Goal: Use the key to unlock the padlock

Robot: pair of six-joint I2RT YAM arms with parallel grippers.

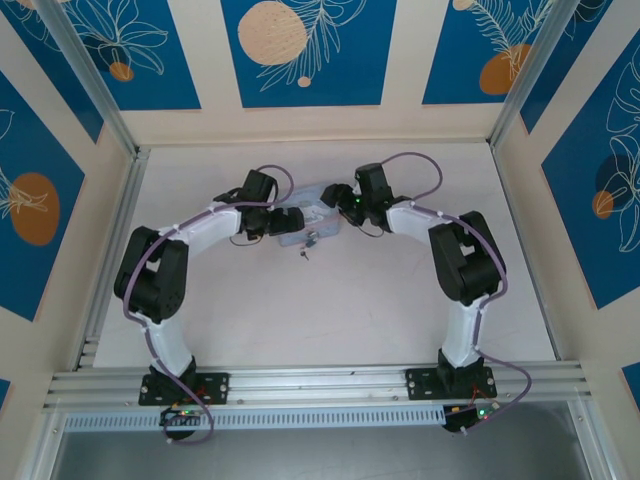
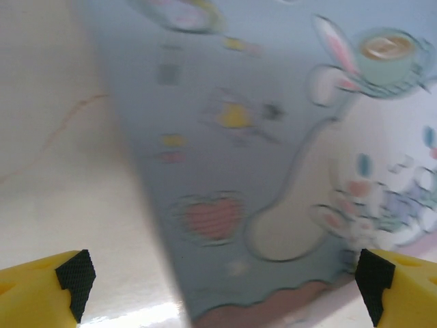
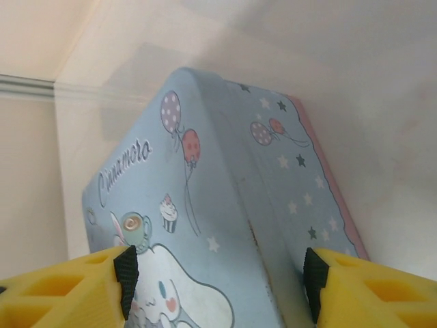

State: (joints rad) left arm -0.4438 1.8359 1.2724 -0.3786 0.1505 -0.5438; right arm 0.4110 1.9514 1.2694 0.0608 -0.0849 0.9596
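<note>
The light blue cartoon-printed tin (image 1: 314,214) lies at the table's far middle, between both grippers. At its near edge sits the tiny dark padlock (image 1: 312,239), with a tiny silvery bit that looks like the key (image 1: 305,253) just in front; both are too small to make out in detail. My left gripper (image 1: 291,222) is at the tin's left end, open. In the left wrist view its yellow fingers (image 2: 48,290) stand wide apart with the tin's lid (image 2: 273,137) close ahead. My right gripper (image 1: 341,206) is open, its fingers (image 3: 369,290) straddling the tin's corner (image 3: 225,205).
Patterned blue and cream walls enclose the white table (image 1: 320,310) on three sides. Aluminium posts (image 1: 85,75) stand at the back corners and a metal rail (image 1: 320,385) runs along the near edge, where the arm bases are bolted.
</note>
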